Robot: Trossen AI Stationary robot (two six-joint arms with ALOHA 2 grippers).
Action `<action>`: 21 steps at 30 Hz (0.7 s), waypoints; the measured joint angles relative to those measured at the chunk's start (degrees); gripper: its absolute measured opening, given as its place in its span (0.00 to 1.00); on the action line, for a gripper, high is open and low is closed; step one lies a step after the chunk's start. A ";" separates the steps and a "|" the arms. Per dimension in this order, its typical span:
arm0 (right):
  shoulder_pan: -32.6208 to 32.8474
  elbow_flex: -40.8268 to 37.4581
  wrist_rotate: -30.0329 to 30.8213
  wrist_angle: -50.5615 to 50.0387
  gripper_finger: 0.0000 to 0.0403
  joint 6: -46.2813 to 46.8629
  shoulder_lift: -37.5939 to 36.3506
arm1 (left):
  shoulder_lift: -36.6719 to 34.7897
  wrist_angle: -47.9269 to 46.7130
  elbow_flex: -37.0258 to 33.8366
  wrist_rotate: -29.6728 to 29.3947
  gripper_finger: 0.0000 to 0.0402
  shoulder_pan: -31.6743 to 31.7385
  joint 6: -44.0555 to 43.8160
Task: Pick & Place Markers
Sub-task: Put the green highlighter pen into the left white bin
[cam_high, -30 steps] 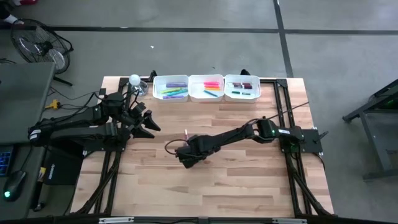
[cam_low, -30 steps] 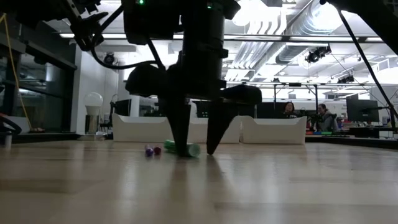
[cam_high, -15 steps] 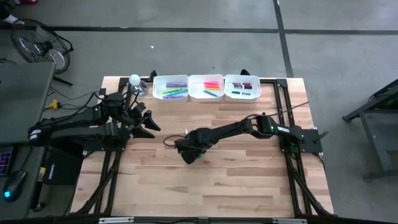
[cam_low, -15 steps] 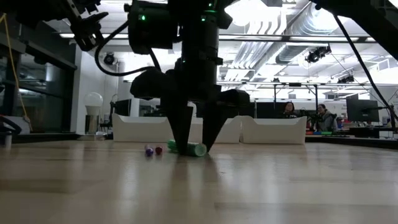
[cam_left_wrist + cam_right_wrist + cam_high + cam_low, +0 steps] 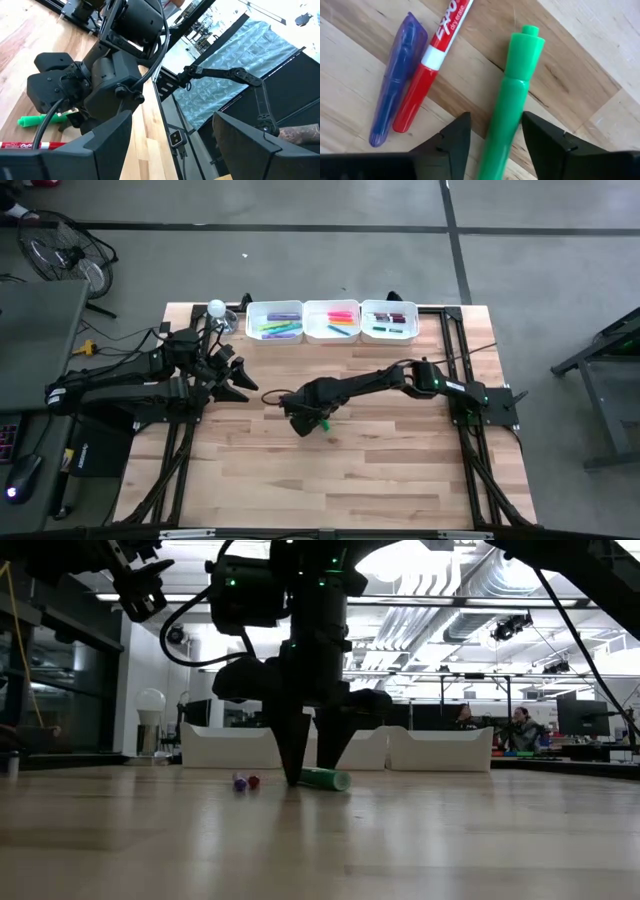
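Observation:
My right gripper (image 5: 306, 412) stands at the table's middle, pointing down, open. Its fingers straddle a green marker (image 5: 512, 100) that lies flat on the wood, also visible in the low view as the green marker (image 5: 326, 779). Beside it lie a red marker (image 5: 427, 65) and a purple marker (image 5: 395, 95), side by side on the table. More markers fill three white trays (image 5: 332, 332) at the far edge. My left gripper (image 5: 240, 385) waits open above the table's left side. My right gripper (image 5: 495, 120) comes from above with one finger on each side of the green marker's barrel (image 5: 502, 130), fingers across it. One finger (image 5: 540, 135) looks flush against the barrel, but I cannot tell whether it touches. The marker lies flat on the table.
A white bulb-like object (image 5: 216, 308) stands at the far left corner beside the trays. The near half of the table (image 5: 350, 480) is bare wood. People sit at desks far behind the table in the low view.
My right gripper has shifted a little toward the far edge, and its fingers have drawn closer together around the green marker. The green marker has slid toward the table's right and now shows from under the gripper in the high view. The red and purple markers have stayed put.

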 joint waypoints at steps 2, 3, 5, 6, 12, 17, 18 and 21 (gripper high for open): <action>0.43 0.02 -0.12 -0.37 0.38 -0.02 0.00 | 0.00 0.00 0.00 0.00 0.69 0.00 0.00; 0.72 0.06 -0.18 -0.73 0.36 0.00 0.00 | 0.00 -0.01 0.00 -0.02 0.69 0.00 0.00; 1.29 0.07 -0.26 -1.23 0.34 0.42 0.02 | 0.00 -0.02 0.00 -0.02 0.69 0.00 0.01; 1.59 0.09 -0.19 -1.36 0.32 0.70 0.02 | 0.00 -0.02 0.00 -0.02 0.69 0.01 0.00; 2.62 0.09 -0.05 -2.43 0.25 2.84 0.04 | 0.00 -0.04 0.00 -0.02 0.69 0.01 0.04; 2.55 0.09 -1.10 -2.84 0.17 3.04 0.04 | 0.00 -0.05 0.00 -0.04 0.69 0.02 0.07; 2.55 0.11 -1.37 -2.91 0.15 3.03 0.04 | 0.00 -0.04 0.00 -0.04 0.69 0.00 0.07; 2.58 0.11 -1.95 -3.73 0.13 2.70 0.04 | 0.00 -0.07 0.00 -0.07 0.69 0.02 0.07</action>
